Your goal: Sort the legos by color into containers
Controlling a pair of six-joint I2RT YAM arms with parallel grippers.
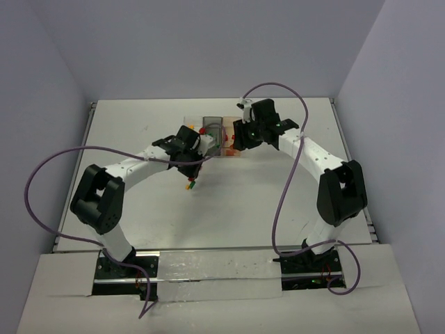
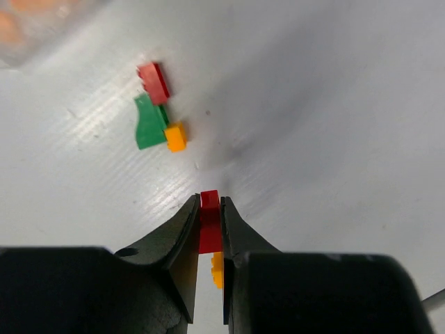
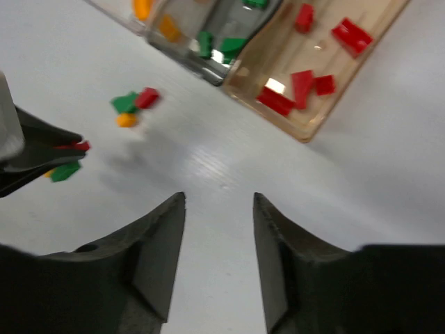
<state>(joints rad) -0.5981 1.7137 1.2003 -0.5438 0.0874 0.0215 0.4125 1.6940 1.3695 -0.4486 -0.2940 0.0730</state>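
Note:
My left gripper (image 2: 210, 200) is shut on a small red lego (image 2: 210, 229), held just above the white table; a yellow lego (image 2: 217, 270) lies under the jaws. Ahead of it lie a red lego (image 2: 154, 78), a green one (image 2: 148, 124) and an orange one (image 2: 175, 136). My right gripper (image 3: 219, 202) hangs open and empty over bare table in front of the containers. The amber bin (image 3: 351, 80) holds several red legos, the dark grey bin (image 3: 182, 50) green ones, and the clear bin (image 3: 122, 15) orange ones. From the top, the left gripper (image 1: 189, 175) is front-left of the bins (image 1: 212, 129).
The right wrist view shows the left gripper's fingers (image 3: 42, 149) at its left edge, with a green lego (image 3: 65, 171) beside them. The purple cables (image 1: 278, 202) loop over the table near both arms. White walls close the table at the back and sides.

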